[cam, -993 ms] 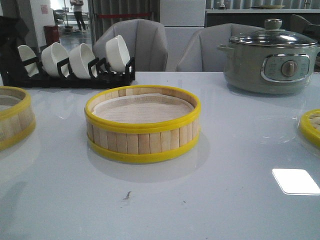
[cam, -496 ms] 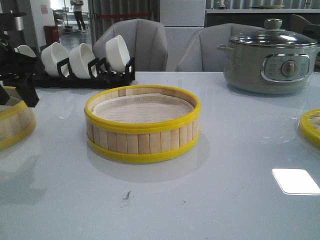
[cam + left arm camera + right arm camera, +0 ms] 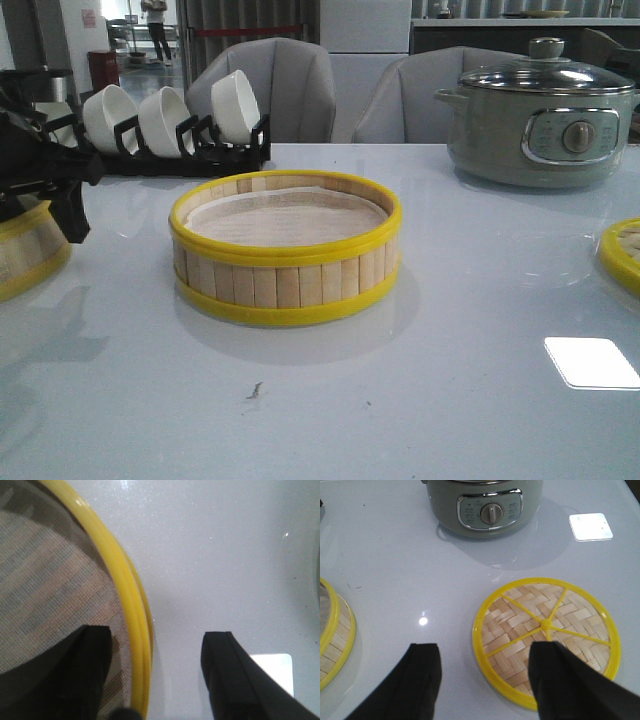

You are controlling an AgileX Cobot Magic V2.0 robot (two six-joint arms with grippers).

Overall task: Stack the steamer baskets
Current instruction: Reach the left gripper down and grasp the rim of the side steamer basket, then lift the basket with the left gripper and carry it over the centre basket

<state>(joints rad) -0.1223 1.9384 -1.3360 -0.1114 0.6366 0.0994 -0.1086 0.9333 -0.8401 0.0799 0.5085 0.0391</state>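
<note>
The black left gripper [image 3: 45, 190] is hiding part of the yellow-rimmed bamboo-slat steamer basket [image 3: 30, 255], which the front view's edge is cutting off; the woven yellow-rimmed lid [image 3: 622, 252] is likewise running off the opposite edge.

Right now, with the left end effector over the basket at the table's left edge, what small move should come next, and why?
Probably close the left end effector. In the wrist view its open fingers straddle the left basket's yellow rim, one over the liner, one over the table, so the wall sits between them, not yet gripped.
</note>
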